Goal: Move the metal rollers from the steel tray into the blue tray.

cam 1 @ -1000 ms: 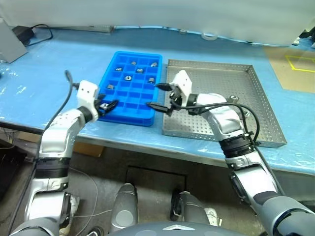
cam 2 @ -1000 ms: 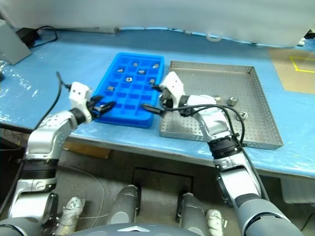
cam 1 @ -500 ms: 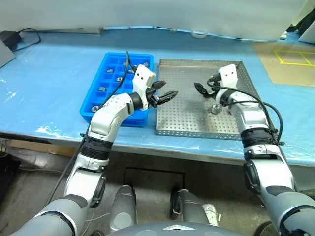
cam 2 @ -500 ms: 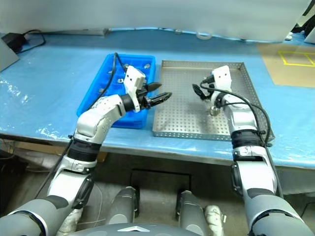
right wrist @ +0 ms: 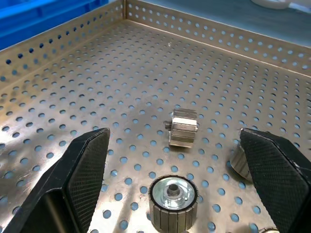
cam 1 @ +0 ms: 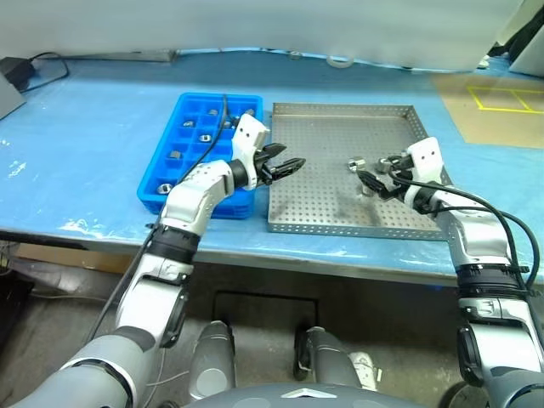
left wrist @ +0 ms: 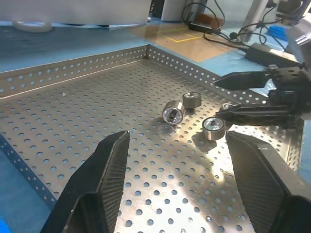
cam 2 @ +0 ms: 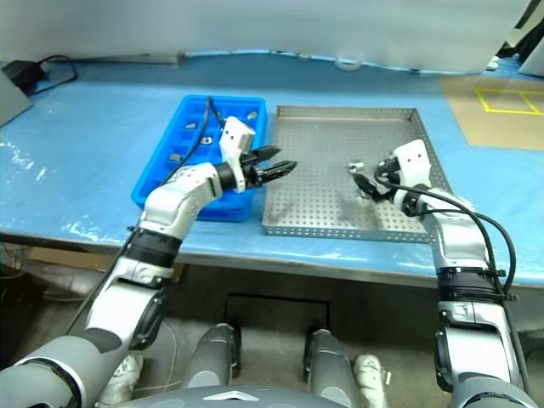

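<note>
Both arms over the steel tray, reaching for the rollers still to move

The right end effector (cam 1: 375, 180) hangs with fingers spread wide and empty just beside the metal rollers (left wrist: 193, 112), a small cluster lying on the perforated floor near the right side of the steel tray (cam 1: 323, 223); the left end effector (cam 1: 285, 167) is also parted and holds nothing, above the tray's left edge next to the blue tray (cam 1: 161, 166) (a few pieces already sit in its compartments). Judged step: approach to a pick. Next the right fingers need to drop astride one roller, clear of its neighbours, then close
</note>
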Motion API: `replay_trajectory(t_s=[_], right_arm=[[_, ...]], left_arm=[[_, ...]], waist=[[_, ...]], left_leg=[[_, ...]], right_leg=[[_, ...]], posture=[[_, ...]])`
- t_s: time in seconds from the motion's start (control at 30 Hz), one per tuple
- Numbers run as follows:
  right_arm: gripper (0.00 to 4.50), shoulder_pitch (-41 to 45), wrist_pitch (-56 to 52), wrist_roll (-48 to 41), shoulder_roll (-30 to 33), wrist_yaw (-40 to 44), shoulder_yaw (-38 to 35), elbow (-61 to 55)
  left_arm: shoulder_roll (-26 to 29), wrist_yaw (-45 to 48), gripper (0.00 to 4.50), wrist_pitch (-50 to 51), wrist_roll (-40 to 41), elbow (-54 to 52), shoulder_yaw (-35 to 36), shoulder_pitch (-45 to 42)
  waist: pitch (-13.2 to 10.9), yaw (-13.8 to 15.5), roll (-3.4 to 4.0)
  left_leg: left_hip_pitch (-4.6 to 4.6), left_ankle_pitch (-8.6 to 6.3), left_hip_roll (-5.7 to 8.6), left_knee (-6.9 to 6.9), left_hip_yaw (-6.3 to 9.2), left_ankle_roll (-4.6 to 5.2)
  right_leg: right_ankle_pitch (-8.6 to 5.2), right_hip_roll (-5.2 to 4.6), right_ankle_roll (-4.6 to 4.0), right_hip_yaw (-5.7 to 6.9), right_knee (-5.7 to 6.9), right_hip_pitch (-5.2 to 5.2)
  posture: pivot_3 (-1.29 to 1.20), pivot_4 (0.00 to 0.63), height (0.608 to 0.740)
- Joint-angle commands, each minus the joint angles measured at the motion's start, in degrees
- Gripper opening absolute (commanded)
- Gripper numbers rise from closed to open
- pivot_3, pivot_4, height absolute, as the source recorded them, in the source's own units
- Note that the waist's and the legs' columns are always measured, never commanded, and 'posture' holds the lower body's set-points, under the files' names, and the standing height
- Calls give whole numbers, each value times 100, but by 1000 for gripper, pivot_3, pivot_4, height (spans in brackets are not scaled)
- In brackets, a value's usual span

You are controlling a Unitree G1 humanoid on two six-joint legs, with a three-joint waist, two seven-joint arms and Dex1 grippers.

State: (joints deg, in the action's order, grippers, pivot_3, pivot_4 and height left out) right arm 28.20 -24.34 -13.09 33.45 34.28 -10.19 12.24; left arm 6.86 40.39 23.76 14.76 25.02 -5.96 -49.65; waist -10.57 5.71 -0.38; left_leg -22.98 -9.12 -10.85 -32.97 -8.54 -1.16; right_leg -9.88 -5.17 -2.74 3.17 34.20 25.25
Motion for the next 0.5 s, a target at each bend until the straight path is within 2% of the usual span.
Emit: replay_trajectory(t_s=[0.03,0.23,0.33,0.5], right_arm=[[4500,-119,-70,-228,134,-74,-358,-589],[4500,-707,-503,-410,80,-589,-873,-1729],[4500,-1247,-778,-559,-10,-850,-1170,-2492],[4500,-2150,-1056,-664,-334,-1331,-1504,-3512]], left_arm=[[-469,429,3324,-830,-318,1236,-345,-686],[-1328,370,3324,-2072,-791,3801,-235,-1950],[-1583,249,3324,-2360,-926,4455,-128,-2346],[-1859,-469,3324,-2462,-1150,4994,88,-2737]], waist=[[0,19,0],[2,-82,3],[6,-180,10],[10,-428,17]], left_leg=[[-2,1,3,0,0,5],[-18,-15,15,-2,-14,60],[-18,-20,15,5,-21,67],[-8,-20,14,14,-28,67]], right_leg=[[0,-3,1,0,-3,-1],[17,-18,28,-10,-62,-13],[15,-16,30,-9,-77,-14],[23,-13,50,-8,-103,-24]], posture=[[-70,150,740],[-257,150,740],[-342,150,740],[-459,150,740]])
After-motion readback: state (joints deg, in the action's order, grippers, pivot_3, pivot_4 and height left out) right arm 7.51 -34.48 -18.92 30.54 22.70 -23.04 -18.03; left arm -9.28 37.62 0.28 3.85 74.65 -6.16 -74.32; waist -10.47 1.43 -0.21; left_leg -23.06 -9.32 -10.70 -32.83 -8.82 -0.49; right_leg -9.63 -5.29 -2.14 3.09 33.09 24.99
